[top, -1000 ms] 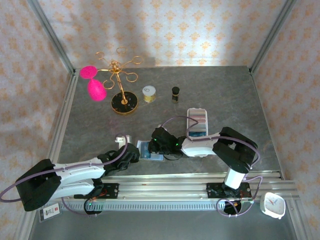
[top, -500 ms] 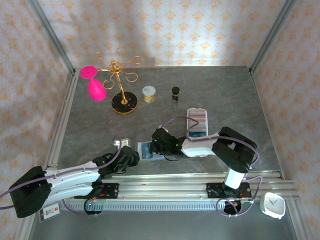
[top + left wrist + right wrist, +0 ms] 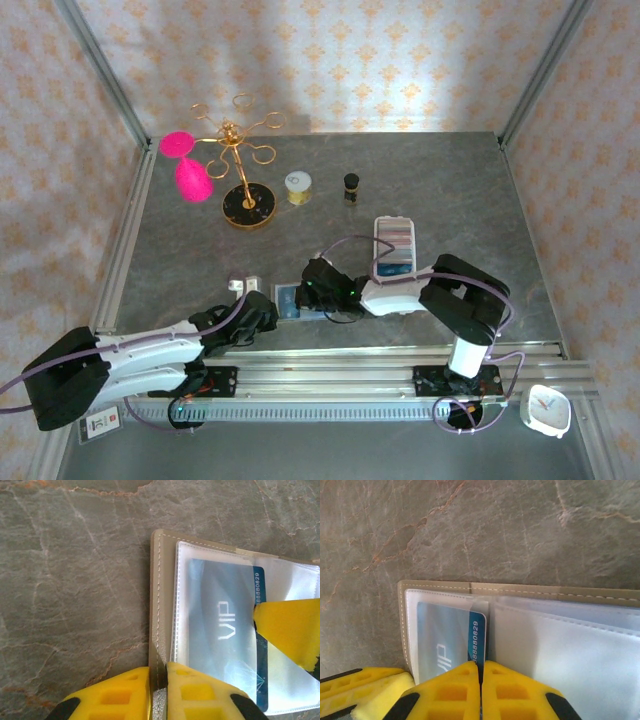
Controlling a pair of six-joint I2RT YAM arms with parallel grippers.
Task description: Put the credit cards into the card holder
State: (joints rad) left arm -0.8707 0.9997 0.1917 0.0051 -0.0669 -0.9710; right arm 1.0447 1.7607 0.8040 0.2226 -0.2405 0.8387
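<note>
desk (image 3: 450,180): open card holder (image 3: 288,299) lies flat near the front edge, between both arms. left fingers (image 3: 152,677) pinch its outer cover edge. right fingers (image 3: 477,672) pinch the credit card (image 3: 442,640), mostly sleeved; judged remaining travel runs toward the left fingers.

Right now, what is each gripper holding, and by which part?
Left gripper pinches the holder by its cover's stitched edge. Right gripper pinches the blue card by its numbered end; the rest sits inside the holder.
</note>
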